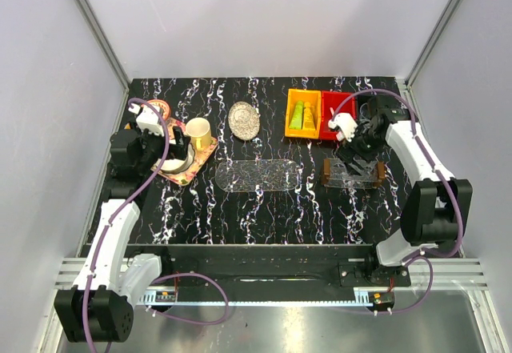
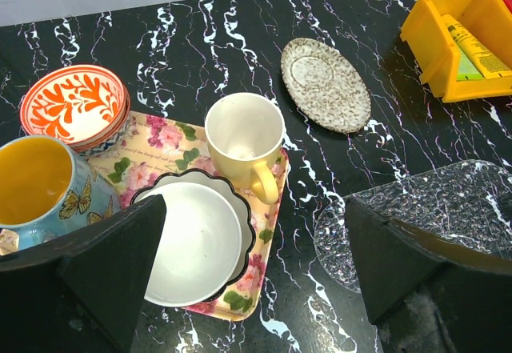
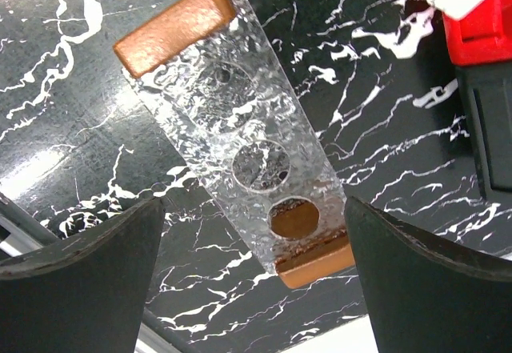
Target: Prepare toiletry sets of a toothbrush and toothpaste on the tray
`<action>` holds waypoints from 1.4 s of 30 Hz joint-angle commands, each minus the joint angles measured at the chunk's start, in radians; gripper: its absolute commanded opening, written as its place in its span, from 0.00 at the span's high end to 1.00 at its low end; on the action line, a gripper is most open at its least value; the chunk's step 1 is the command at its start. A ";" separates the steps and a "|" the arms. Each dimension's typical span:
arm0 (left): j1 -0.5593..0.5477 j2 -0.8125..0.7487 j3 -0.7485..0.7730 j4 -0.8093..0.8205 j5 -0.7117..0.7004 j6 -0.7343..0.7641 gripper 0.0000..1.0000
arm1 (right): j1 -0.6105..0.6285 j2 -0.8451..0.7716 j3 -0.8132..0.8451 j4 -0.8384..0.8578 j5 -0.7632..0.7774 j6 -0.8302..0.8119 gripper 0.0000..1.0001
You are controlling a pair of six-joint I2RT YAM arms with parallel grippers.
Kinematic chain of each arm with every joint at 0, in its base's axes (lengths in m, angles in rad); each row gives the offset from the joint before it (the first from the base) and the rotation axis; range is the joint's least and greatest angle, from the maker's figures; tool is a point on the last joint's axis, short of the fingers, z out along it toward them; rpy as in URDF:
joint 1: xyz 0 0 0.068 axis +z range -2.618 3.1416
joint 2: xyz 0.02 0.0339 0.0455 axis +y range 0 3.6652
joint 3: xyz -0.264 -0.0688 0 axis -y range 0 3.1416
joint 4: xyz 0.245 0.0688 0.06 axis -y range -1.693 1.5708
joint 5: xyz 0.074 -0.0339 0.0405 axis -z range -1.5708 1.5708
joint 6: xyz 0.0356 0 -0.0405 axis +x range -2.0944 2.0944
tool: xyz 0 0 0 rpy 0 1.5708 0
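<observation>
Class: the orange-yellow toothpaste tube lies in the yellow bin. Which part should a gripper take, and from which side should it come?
Take the orange-yellow toothpaste tube across its narrow width, about mid-body, coming straight down from above. It lies flat along the yellow bin, whose walls block a sideways approach. The lime green tube lies close beside it, so room there looks tight.
</observation>
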 commanded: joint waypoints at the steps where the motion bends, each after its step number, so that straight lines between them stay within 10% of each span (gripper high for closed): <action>1: 0.001 -0.002 0.039 0.034 0.006 0.014 0.01 | 0.035 0.012 0.019 -0.002 0.009 -0.084 0.00; 19: 0.001 0.003 0.036 0.034 -0.017 0.030 0.01 | 0.110 0.083 -0.013 0.033 0.058 -0.356 0.00; 42: 0.001 0.030 0.039 0.038 -0.027 0.042 0.01 | 0.120 0.180 -0.053 0.110 0.084 -0.328 0.00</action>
